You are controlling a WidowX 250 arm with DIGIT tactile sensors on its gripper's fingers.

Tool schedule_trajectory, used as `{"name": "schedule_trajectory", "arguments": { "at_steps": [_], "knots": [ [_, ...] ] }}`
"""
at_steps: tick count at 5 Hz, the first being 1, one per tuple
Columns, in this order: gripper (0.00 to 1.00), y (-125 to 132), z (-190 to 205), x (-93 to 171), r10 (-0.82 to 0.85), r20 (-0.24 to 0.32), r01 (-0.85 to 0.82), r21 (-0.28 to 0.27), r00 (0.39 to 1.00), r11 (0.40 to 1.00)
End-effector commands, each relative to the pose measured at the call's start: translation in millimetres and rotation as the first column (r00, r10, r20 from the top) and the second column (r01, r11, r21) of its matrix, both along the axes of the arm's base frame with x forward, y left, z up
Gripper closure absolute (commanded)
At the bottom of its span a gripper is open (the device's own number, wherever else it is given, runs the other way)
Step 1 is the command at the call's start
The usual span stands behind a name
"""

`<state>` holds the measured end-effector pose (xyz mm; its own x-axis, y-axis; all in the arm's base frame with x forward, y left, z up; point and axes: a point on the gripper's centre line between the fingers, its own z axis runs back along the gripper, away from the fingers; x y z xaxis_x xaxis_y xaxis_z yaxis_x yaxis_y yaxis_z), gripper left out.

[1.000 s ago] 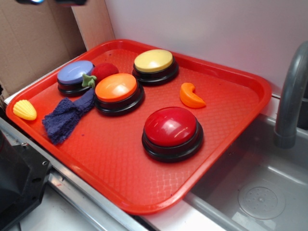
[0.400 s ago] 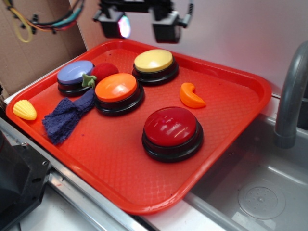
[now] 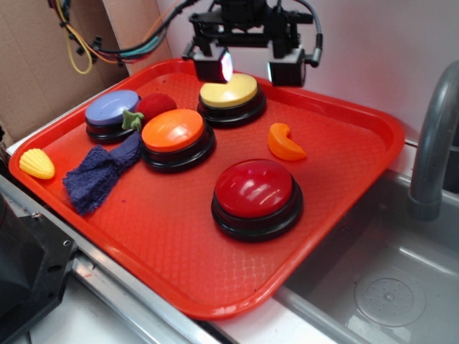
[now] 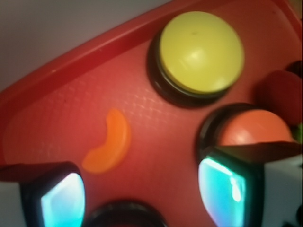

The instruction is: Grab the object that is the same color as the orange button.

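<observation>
The small orange crescent toy [image 3: 285,142] lies on the red tray [image 3: 358,165], right of the orange button [image 3: 174,132]. In the wrist view the crescent [image 4: 110,144] sits left of centre, and the orange button [image 4: 253,128] shows at the right, partly behind a finger. My gripper [image 3: 253,69] hangs open and empty in the air over the tray's back, above and beside the yellow button [image 3: 229,93]. In the wrist view the gripper [image 4: 142,194] has its two glowing pads [image 4: 61,198] wide apart with nothing between them.
A red button [image 3: 256,192] stands in front of the crescent toy. A blue button [image 3: 111,112], a red ball [image 3: 155,104], a blue cloth [image 3: 100,172] and a small yellow ridged toy [image 3: 36,164] are on the tray's left. A sink [image 3: 387,287] and grey faucet [image 3: 434,143] are at the right.
My gripper has come down from the top edge of the view and moved right, now hanging over the back of the tray near the yellow button. Nothing on the tray moved.
</observation>
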<state>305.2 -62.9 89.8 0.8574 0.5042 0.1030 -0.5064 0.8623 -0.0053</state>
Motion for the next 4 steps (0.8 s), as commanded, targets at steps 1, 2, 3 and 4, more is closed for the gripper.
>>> {"name": "schedule_trajectory", "arguments": {
  "at_steps": [1,2,3,4],
  "knots": [
    [0.00,7,-26,29,0.059,0.079,-0.054,-0.058,0.995,0.997],
    [0.00,10,-45,32,0.044,0.051,-0.040,-0.073,0.998,0.997],
    [0.00,9,-57,31,0.031,0.024,-0.028,-0.097,0.999,0.995],
    [0.00,5,-67,27,-0.007,-0.001,0.007,-0.121,1.000,0.993]
  ]
}}
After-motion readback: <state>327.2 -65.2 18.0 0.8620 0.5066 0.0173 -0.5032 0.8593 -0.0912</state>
